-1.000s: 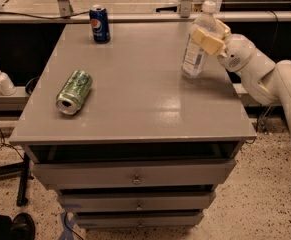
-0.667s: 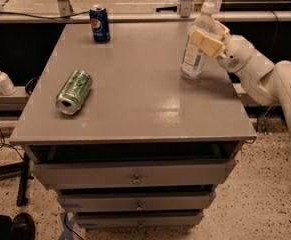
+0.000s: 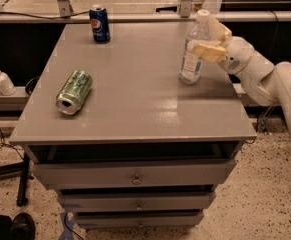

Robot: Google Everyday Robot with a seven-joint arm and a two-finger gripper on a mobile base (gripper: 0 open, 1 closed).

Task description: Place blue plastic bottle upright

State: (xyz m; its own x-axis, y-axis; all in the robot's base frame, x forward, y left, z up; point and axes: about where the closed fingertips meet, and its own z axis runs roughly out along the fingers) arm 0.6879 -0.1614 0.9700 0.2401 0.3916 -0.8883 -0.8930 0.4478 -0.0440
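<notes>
Over on the far right part of the grey counter (image 3: 145,104), the blue plastic bottle (image 3: 190,65) is standing on its base with its white cap leaning slightly to the right. The pincer (image 3: 206,40) is reaching in from the right and standing open around the bottle just below the shoulder, one tan finger (image 3: 208,52) crossing the near side and the other running behind the neck. The white arm (image 3: 265,79) is trailing off past the counter's right edge. A dark blue Pepsi can (image 3: 99,24) is standing upright at the far edge, left of the bottle and well apart from it. A green can (image 3: 74,92) is lying on its side near the left edge, its open end facing the near side. A small white pump bottle (image 3: 0,79) is sitting on a ledge off to the left.
</notes>
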